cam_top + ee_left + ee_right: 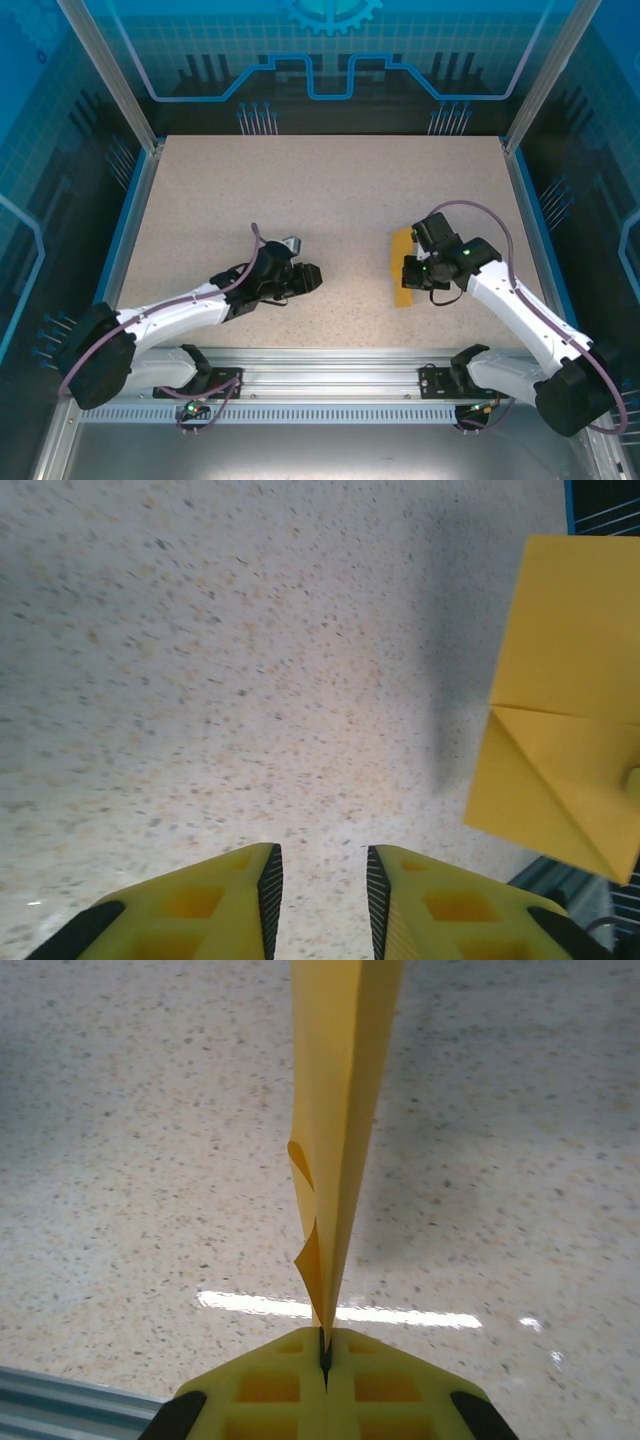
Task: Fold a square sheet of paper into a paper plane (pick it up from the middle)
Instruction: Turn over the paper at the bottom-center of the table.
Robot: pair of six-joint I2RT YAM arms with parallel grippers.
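The orange-yellow paper (402,262), folded into a narrow creased shape, is held up in the air right of the table's middle. My right gripper (410,272) is shut on it near the middle of its length. From the right wrist the folded paper (340,1110) rises straight up out of the shut right gripper (323,1338), with one flap curling off to the left. My left gripper (312,277) hovers left of centre, well apart from the paper. Seen from the left wrist, the left gripper (322,865) is open with bare table between its pads, and the paper (570,730), showing a diagonal crease, is at the right edge.
The speckled table (330,190) has a blue rim (128,220) on its left and right sides. A metal rail (330,365) runs along the near edge between the two arm bases. Dark and blue patterned panels with slanting posts enclose the back and sides.
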